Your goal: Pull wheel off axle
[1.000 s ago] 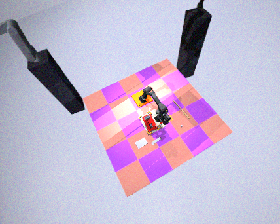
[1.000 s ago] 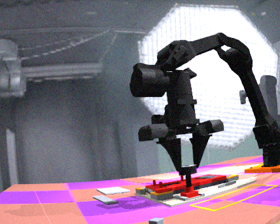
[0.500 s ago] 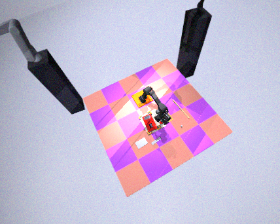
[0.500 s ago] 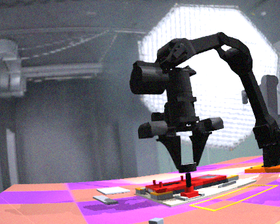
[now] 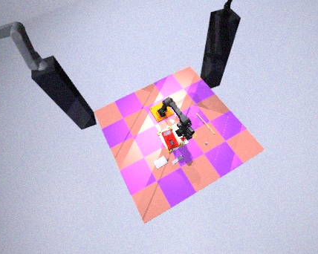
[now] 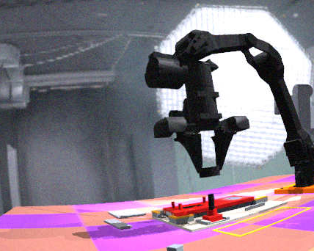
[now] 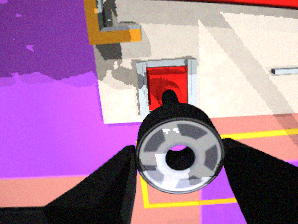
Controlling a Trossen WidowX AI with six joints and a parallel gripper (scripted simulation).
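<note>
Pinched between the jaws (image 6: 210,169), the wheel (image 6: 210,172) (image 7: 202,165) hangs clear above the axle (image 6: 210,202) (image 7: 170,97); holding its rim on opposite sides suits what is probably a stiff, light thing, though its smooth curve could slip.

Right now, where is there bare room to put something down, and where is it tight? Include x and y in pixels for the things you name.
Room shows inside the yellow rectangular outline (image 6: 241,235) (image 7: 215,202), beside the flat white board (image 6: 272,206) (image 7: 225,90), and between the flat grey bar (image 5: 177,160) (image 6: 117,224) and small grey block (image 5: 206,143) (image 6: 174,247). It is crowded around the upright black axle (image 6: 211,202) (image 7: 170,96), below the gripped black-and-silver wheel (image 6: 210,172) (image 7: 180,181).
</note>
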